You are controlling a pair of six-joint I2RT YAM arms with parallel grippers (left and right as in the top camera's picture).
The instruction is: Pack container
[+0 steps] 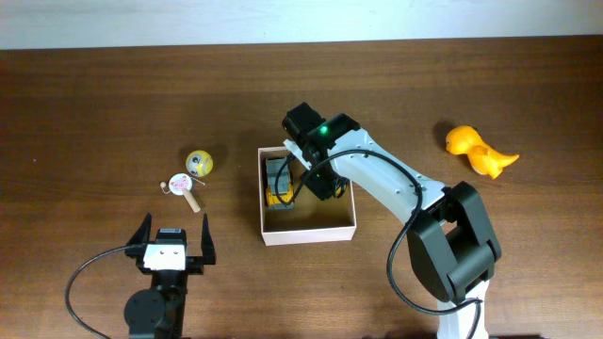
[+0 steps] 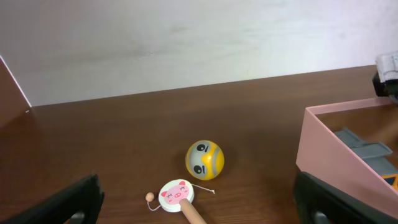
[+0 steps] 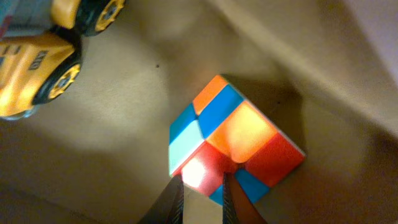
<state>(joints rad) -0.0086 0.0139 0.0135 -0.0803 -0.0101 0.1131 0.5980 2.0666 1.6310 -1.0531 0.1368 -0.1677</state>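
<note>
container (image 1: pixel 308 232), right tool (image 3: pixel 200 185) angled down inside

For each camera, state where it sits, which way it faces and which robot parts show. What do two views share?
Overhead: above the brown wooden table, facing down at a slant; shows both arms.
Left wrist: low over the table, facing the pale back wall; left hand fingers at bottom corners.
Right wrist: inside the white-walled square container, facing a multicoloured cube; right hand fingers.
Shared: overhead and left wrist show the yellow ball.
</note>
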